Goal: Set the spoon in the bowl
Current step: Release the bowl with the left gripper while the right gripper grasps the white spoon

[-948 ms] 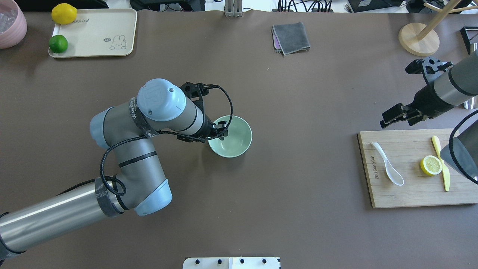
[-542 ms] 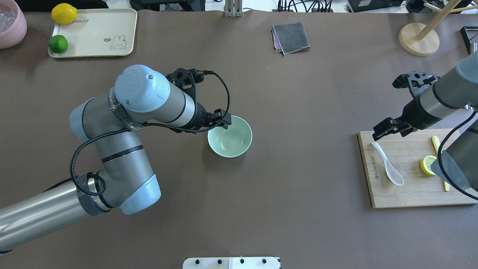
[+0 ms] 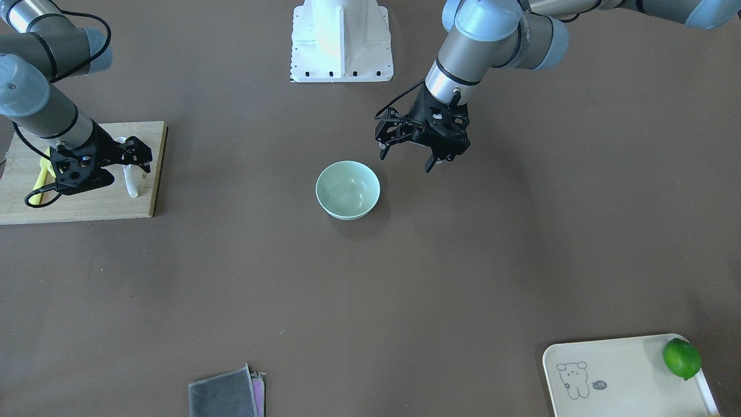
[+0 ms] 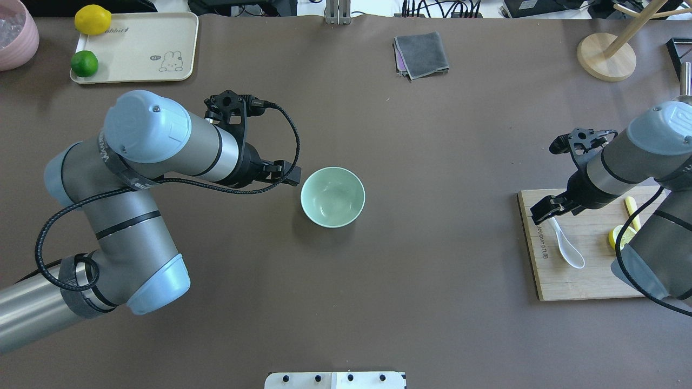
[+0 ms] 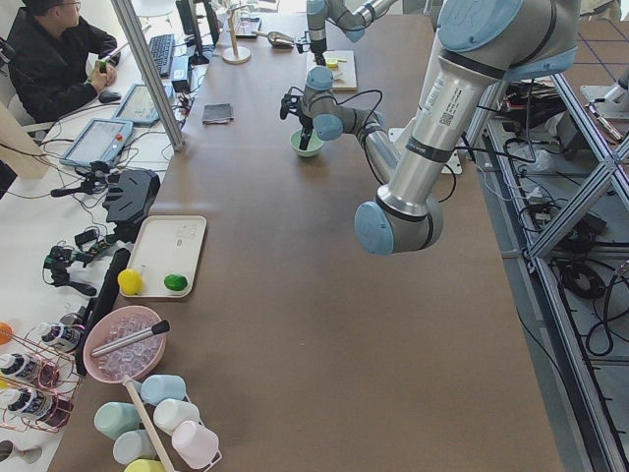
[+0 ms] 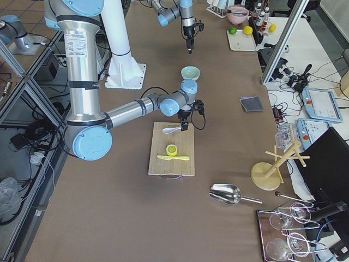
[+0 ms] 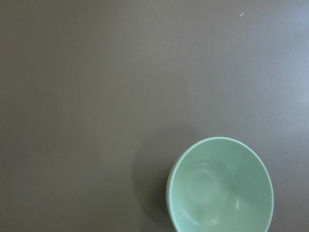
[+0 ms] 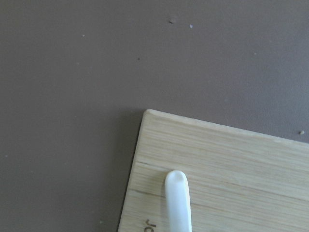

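The pale mint-green bowl (image 4: 332, 196) stands upright and empty mid-table; it also shows in the front view (image 3: 348, 189) and the left wrist view (image 7: 219, 186). The white spoon (image 4: 566, 245) lies on the wooden cutting board (image 4: 584, 281), handle toward the far side. My left gripper (image 4: 289, 174) is open and empty, just left of the bowl and clear of its rim (image 3: 406, 159). My right gripper (image 4: 542, 212) is open, hovering over the spoon's handle end. The right wrist view shows the handle tip (image 8: 177, 198) at the board's corner.
A lemon slice (image 4: 619, 235) and a yellow plastic knife (image 4: 631, 208) lie on the board, partly under my right arm. A cream tray (image 4: 135, 48) with a lime (image 4: 84, 63) and lemon (image 4: 92, 19) sits far left. A grey cloth (image 4: 421, 54) and wooden stand base (image 4: 605, 56) lie at the back.
My left gripper has pulled off the bowl's rim and moved left, away from it. My right gripper has moved left and nearer, from beyond the board to over the spoon's handle.
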Action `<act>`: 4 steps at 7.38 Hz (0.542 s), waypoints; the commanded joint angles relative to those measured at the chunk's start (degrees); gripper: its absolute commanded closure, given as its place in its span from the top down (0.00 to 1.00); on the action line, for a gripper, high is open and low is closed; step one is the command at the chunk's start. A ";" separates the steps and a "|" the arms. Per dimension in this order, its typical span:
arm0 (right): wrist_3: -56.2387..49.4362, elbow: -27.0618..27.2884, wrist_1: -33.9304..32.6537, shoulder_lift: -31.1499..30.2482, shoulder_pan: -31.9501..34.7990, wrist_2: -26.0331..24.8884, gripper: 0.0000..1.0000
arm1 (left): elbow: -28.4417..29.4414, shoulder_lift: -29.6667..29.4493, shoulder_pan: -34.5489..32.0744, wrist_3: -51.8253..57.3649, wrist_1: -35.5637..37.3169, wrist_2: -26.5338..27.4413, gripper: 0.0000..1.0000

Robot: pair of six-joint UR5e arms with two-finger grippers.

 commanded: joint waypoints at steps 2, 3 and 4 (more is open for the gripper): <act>-0.35 0.10 0.01 -0.52 -1.50 -0.17 0.90 | -0.39 0.24 -0.14 0.42 -0.09 0.04 0.98; -0.35 0.01 0.01 -0.61 -1.86 -0.25 0.82 | -0.39 0.24 -0.14 0.42 -0.18 0.04 0.98; -0.35 -0.25 0.01 -0.70 -2.12 -0.25 0.73 | -0.82 0.33 -0.14 0.42 -0.18 0.04 0.98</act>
